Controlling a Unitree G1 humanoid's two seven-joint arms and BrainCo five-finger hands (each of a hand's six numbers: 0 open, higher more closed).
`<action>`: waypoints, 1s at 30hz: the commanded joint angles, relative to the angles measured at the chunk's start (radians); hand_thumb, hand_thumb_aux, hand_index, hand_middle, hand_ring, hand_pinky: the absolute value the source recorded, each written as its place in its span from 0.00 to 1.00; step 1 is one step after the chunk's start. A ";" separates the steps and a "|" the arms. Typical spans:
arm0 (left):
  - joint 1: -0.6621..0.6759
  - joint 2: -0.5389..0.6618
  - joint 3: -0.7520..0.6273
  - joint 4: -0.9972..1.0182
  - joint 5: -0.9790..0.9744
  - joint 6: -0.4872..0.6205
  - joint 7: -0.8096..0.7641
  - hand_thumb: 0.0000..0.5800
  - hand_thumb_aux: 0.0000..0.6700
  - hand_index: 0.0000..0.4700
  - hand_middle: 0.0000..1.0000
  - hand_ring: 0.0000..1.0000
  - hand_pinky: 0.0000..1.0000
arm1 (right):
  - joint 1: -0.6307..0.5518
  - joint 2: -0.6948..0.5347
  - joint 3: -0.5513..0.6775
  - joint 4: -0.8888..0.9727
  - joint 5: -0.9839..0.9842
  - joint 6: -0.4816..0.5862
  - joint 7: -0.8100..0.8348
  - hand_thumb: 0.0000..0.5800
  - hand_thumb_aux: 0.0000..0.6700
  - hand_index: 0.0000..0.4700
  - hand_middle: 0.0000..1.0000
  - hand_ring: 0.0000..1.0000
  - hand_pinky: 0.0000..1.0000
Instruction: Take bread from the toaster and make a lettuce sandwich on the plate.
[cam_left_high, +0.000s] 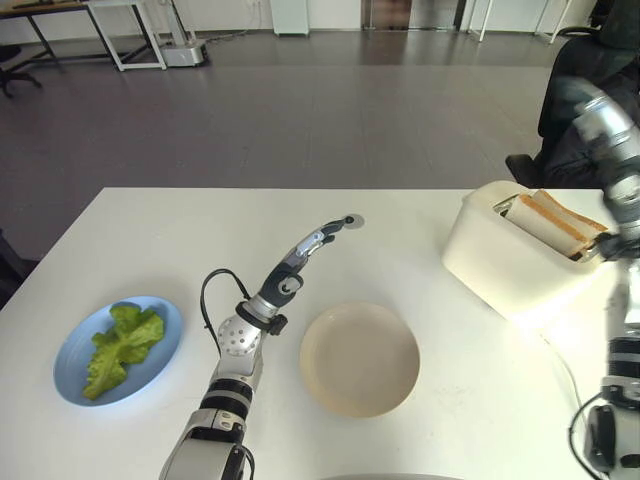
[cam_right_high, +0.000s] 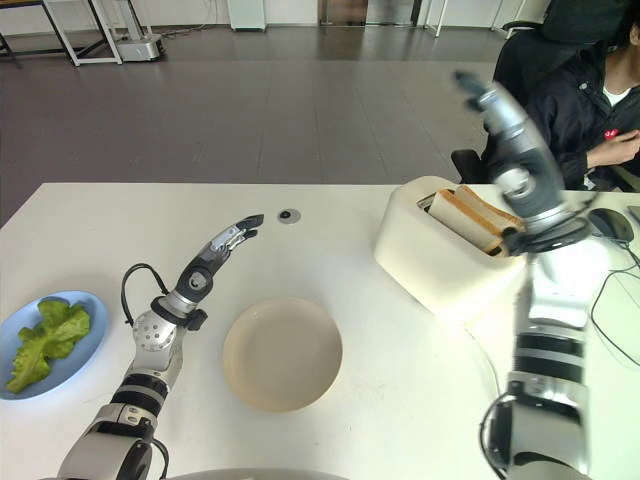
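Lower centre, the shallow matte cream plate lies placed, I judge, to take the sandwich. Just left of it the left hand points up-frame, fingers stretched flat, holding nothing. At the right edge, browned bread slices poke from the smooth white toaster; the right hand hangs over them, open or closed I cannot tell. Crinkly lettuce waits on a blue dish, lower left

A lab-like workroom: open floor (wide, grey), metal-legged table at the back, office chair.
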 joint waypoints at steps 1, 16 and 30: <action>-0.020 0.000 -0.007 0.015 0.019 0.000 0.003 0.00 0.00 0.00 0.00 0.00 0.00 | 0.050 -0.194 0.023 0.113 -0.418 0.025 -0.221 0.00 0.00 0.00 0.00 0.00 0.00; -0.017 0.003 -0.007 0.019 -0.001 -0.005 -0.013 0.00 0.00 0.00 0.00 0.00 0.00 | -0.054 -0.303 0.319 0.606 -0.592 0.038 -0.422 0.66 0.42 0.42 0.00 0.00 0.00; -0.021 0.005 -0.005 0.027 0.015 -0.015 -0.005 0.00 0.00 0.00 0.00 0.00 0.00 | -0.054 -0.285 0.323 0.549 -0.423 0.007 -0.348 1.00 1.00 1.00 0.00 0.00 0.00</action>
